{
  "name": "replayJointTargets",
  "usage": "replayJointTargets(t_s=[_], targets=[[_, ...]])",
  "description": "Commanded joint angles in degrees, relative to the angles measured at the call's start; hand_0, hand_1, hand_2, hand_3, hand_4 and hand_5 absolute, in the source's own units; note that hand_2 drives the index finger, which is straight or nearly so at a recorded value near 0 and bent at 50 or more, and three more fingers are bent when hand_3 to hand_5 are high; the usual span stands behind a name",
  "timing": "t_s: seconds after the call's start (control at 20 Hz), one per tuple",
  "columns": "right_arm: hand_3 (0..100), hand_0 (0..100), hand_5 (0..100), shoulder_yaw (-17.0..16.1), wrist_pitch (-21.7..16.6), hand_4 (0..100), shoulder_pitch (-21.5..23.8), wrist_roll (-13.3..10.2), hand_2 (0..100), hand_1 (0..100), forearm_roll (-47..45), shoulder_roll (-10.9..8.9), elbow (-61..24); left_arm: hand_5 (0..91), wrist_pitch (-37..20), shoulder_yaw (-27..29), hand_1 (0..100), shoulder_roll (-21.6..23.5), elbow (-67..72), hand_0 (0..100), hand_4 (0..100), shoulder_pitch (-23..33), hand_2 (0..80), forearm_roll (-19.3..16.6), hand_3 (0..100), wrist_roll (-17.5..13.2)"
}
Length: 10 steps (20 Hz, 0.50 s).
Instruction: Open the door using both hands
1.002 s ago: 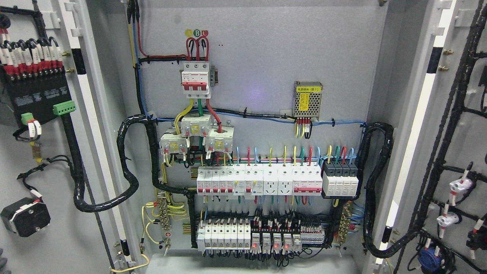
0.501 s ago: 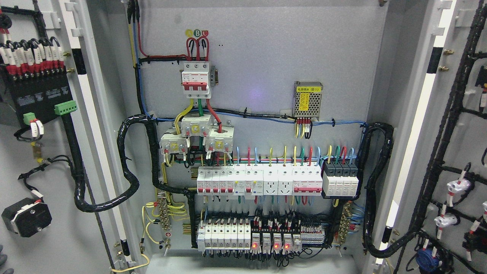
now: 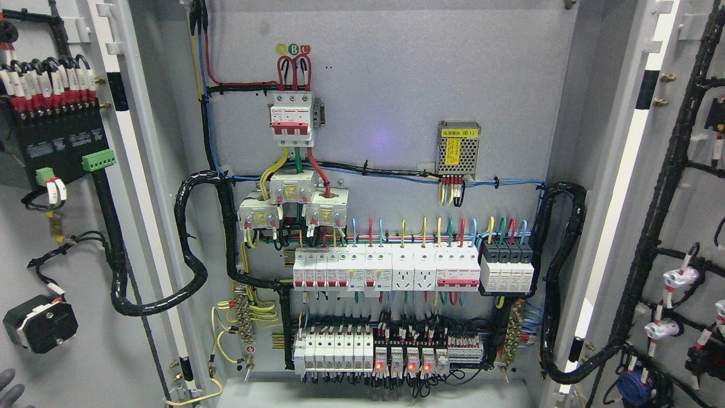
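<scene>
The electrical cabinet (image 3: 396,85) stands wide open in the head view. Its left door (image 3: 79,362) is swung out at the picture's left, showing its inner face with a black terminal module (image 3: 54,141) and a cable loom. The right door (image 3: 699,209) is swung out at the right, its inner face crossed by black cable bundles and white connectors. Only a grey sliver of my left hand (image 3: 8,386) shows at the bottom left corner, in front of the left door's lower part. No other hand or arm is visible.
Inside the cabinet sit rows of white breakers (image 3: 385,271), a main breaker (image 3: 291,119), a small power supply (image 3: 459,148) and relays with red lights (image 3: 402,362). Thick black conduits (image 3: 192,249) loop from both doors into the cabinet.
The left hand has risen a little further into the bottom left corner. Parts on both doors' inner faces have shifted slightly in the picture.
</scene>
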Motion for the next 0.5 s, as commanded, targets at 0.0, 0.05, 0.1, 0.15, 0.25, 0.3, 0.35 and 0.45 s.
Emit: replayJointTargets(t_s=[0.0, 0.05, 0.1, 0.15, 0.25, 0.3, 0.35, 0.45], targets=[[0, 0, 0, 5.01, -0.03, 0, -0.30, 0.32, 0, 0, 0.48, -0.50, -1.23, 0.0, -1.05, -5.04, 0, -0.30, -2.43, 0, 0, 3.61, 0.0, -1.79, 0, -0.04], [0, 0, 0, 5.54, 0.06, 0, -0.39, 0.32, 0, 0, 0.48, -0.50, -1.23, 0.0, -1.14, -6.09, 0, -0.30, -2.34, 0, 0, 4.49, 0.0, -2.06, 0, -0.04], [0, 0, 0, 6.15, 0.06, 0, -0.39, 0.32, 0, 0, 0.65, -0.50, -1.32, 0.0, -1.14, -7.32, 0, -0.30, -2.34, 0, 0, 5.19, 0.0, -2.32, 0, -0.04], [0, 0, 0, 7.03, 0.06, 0, -0.39, 0.32, 0, 0, 0.65, -0.50, -1.49, 0.0, -1.06, -8.20, 0, -0.30, -2.25, 0, 0, 5.81, 0.0, -2.41, 0, -0.04], [0, 0, 0, 9.31, 0.06, 0, -0.30, 0.32, 0, 0, 1.87, -0.50, -1.58, 0.0, -1.05, -9.61, 0, -0.30, -2.08, 0, 0, 7.39, 0.0, -2.50, 0, -0.04], [0, 0, 0, 10.46, 0.06, 0, -0.30, 0.23, 0, 0, 3.80, -0.50, -1.58, 0.0, -1.05, -10.31, 0, -0.39, -1.81, 0, 0, 8.18, 0.0, -2.67, 0, -0.04], [0, 0, 0, 11.69, 0.06, 0, -0.21, 0.32, 0, 0, 5.82, -0.41, -1.58, 0.0, -1.05, -11.36, 0, -0.47, -1.64, 0, 0, 8.97, 0.0, -3.28, 0, -0.04], [0, 0, 0, 14.23, 0.06, 0, -0.21, 0.32, 0, 0, 8.20, -0.06, -1.58, 0.0, -1.05, -13.30, 0, -1.35, -0.59, 0, 0, 10.12, 0.0, -5.30, 0, -0.04]])
